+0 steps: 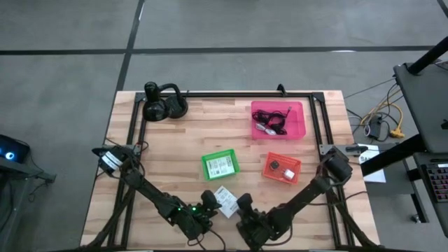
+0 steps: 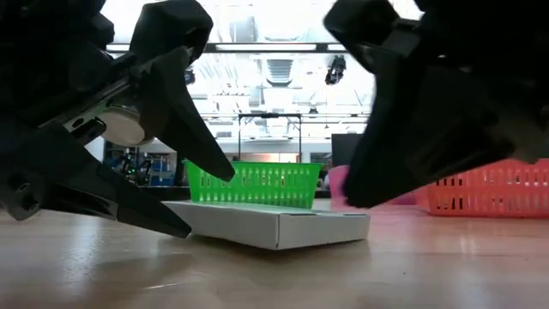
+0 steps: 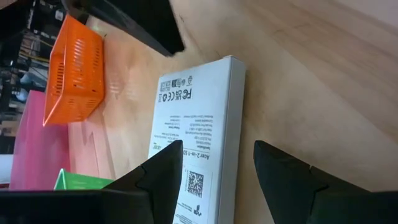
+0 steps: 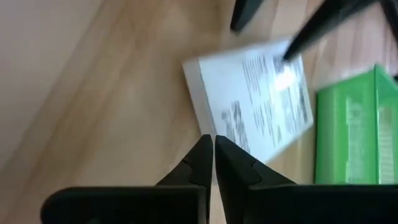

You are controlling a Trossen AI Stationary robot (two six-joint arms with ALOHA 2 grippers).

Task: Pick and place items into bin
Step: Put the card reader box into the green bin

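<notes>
A flat white box (image 1: 225, 201) with printed label text is lying on the bench (image 1: 189, 140) near its front edge, between the two arms and just in front of the green bin (image 1: 220, 166). The left hand (image 3: 217, 180) is sitting low around the box's near end with its fingers spread apart, one finger (image 3: 163, 177) over the printed face and the other (image 3: 286, 180) beside the box's edge on the wood, which looks like lining up for a grip across its narrow side. The right hand (image 4: 214, 163) is hovering just beside the box on the other side with its fingers pressed together, holding nothing, probably keeping clear or steadying the approach. Three bins are standing farther back: the green one holding a labelled packet, an orange bin (image 1: 281, 168) holding a small dark piece and a small white one, and a pink bin (image 1: 278, 120) holding tangled dark cables. One pair of black headphones (image 1: 162, 103) is resting at the bench's far left corner, apart from everything. One box remains loose on the wood, so the sorting seems nearly finished.
</notes>
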